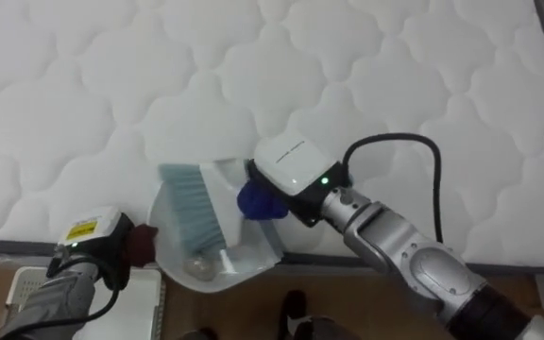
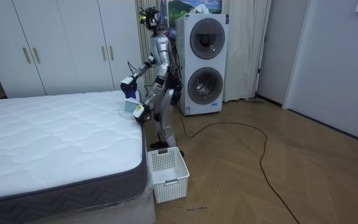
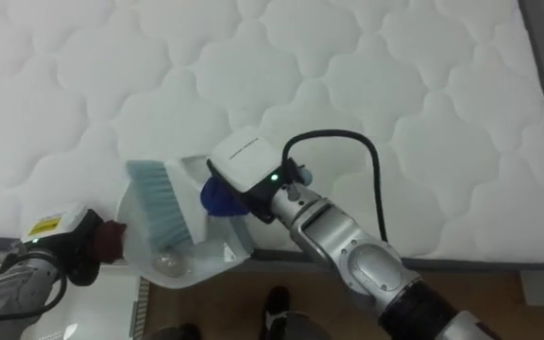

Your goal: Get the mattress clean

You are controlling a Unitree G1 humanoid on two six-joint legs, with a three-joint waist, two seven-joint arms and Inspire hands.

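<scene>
Robot at edge of white quilted mattress [image 1: 366, 85]; top looks bare, no litter spotted. Teal-bristled brush with white handle [image 1: 195, 208] under right hand [image 1: 296, 170], bristles inside translucent white dustpan [image 1: 253, 250] held at mattress edge. Left hand [image 1: 93, 241] at pan's dark handle. Both grips hidden, cannot tell. Pale scrap [image 1: 199, 267] already in pan. Sweeping seems nearly done. Still left: emptying pan, likely into white slatted basket [image 2: 166, 165].

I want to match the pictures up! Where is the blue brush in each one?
Left eye view: the brush is low, left of middle, bristles in the dustpan at the mattress edge.
Right eye view: same spot, a bit further left.
Room view: tiny, at the mattress's far corner, in front of the robot.
Shared landmark: the white quilted mattress.
</scene>
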